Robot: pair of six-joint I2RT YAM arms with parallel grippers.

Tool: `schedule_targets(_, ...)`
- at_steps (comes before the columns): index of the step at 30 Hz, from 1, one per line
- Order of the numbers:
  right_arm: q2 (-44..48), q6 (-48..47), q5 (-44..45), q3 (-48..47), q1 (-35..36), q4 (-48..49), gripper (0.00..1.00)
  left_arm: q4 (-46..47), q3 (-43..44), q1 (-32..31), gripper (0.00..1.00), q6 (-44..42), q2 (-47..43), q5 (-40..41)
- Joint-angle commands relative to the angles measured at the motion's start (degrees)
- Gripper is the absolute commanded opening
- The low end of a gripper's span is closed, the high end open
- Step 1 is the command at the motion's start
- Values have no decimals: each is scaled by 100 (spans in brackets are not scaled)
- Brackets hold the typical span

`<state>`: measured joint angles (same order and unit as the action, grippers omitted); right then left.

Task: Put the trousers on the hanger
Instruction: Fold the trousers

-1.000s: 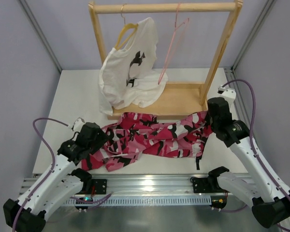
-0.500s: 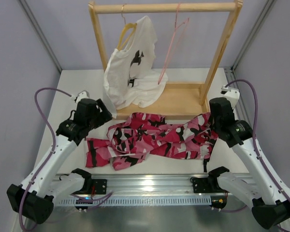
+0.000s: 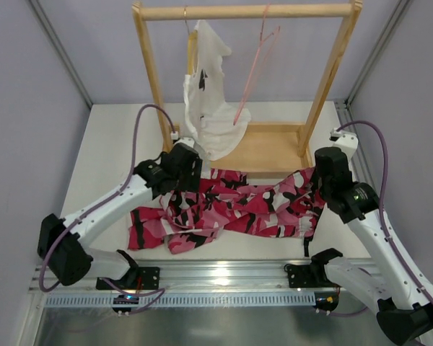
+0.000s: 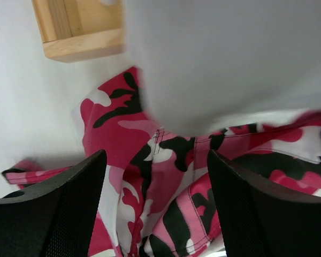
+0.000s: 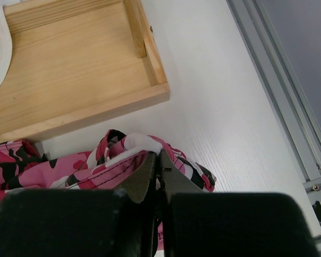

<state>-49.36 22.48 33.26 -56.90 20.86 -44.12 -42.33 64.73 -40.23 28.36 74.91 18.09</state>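
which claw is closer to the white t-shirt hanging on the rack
Left. The left claw is open right at the hem of the white T-shirt, over the trousers. The right claw is well off to the shirt's right, pinching the trousers' end.

The bench (image 3: 108, 144) carries one pair of trousers (image 3: 231, 205), one white T-shirt (image 3: 206, 108), one wooden rack (image 3: 245, 11) and two hangers: one pink wire hanger (image 3: 254, 72), one wooden hanger (image 3: 190, 54).
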Motion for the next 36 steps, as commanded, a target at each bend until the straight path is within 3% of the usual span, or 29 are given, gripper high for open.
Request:
schedule_targets(1,111,-95,14,-14,-30,378,4,-496,522,-494,76,-515,426,1196)
schedule_targets(9,287,-130,-4,-23,-21,369,4,-232,348,-644,74,-815,1077,1759)
schedule_targets(13,357,-139,49,-14,-21,386,4,-276,225,-592,66,-665,1201,1821)
schedule_targets(16,340,-130,32,-22,-21,404,4,-215,119,-548,55,-595,1218,1734)
schedule_targets(19,331,-147,76,-66,-30,386,3,-311,110,-486,52,-586,1262,1681)
schedule_targets(36,357,-112,41,39,-21,422,4,-329,-162,-477,61,-498,1175,1223)
